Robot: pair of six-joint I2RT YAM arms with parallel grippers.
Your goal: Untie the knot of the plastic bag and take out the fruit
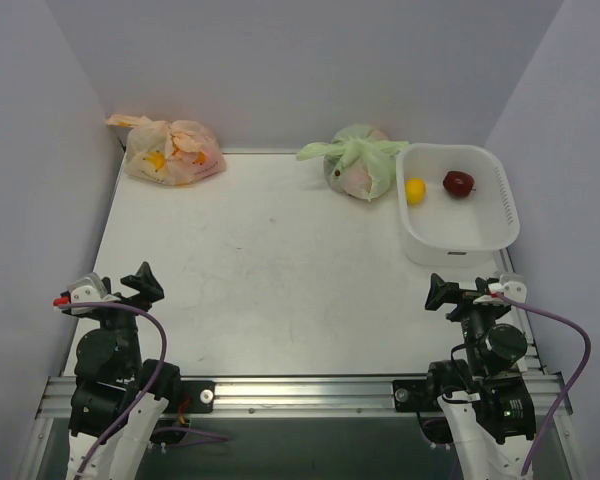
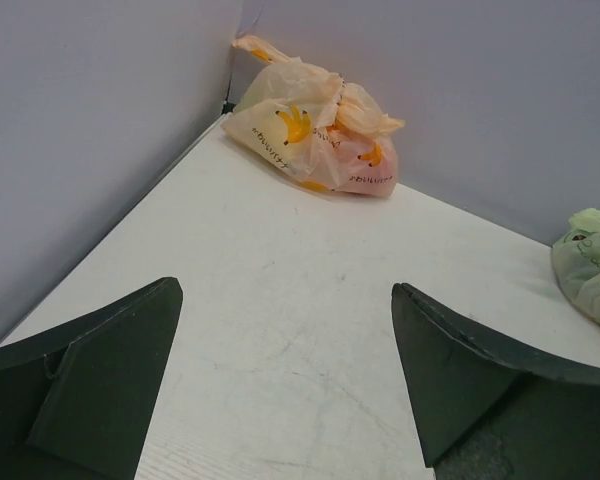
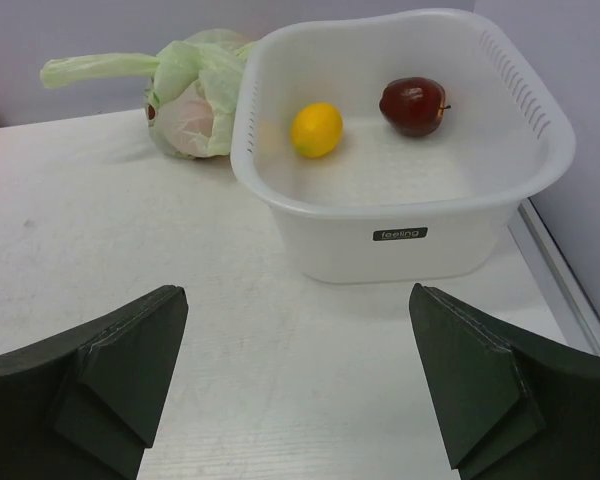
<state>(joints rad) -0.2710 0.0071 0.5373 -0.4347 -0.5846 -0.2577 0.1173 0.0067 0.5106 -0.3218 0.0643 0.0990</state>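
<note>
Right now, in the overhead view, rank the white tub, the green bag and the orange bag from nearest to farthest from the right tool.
From the right tool:
1. the white tub, just beyond it on the right side.
2. the green bag, at the far edge, left of the tub.
3. the orange bag, in the far left corner.

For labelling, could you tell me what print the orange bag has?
Yellow banana prints on the bag; left wrist view.

Bare table point(image 1: 280, 270) across centre frame, passable from both near corners. Blocking the far edge: plastic bag point(image 1: 172, 152) upper left, green bag point(image 1: 358, 160) and white basin point(image 1: 458, 205) upper right.
</note>
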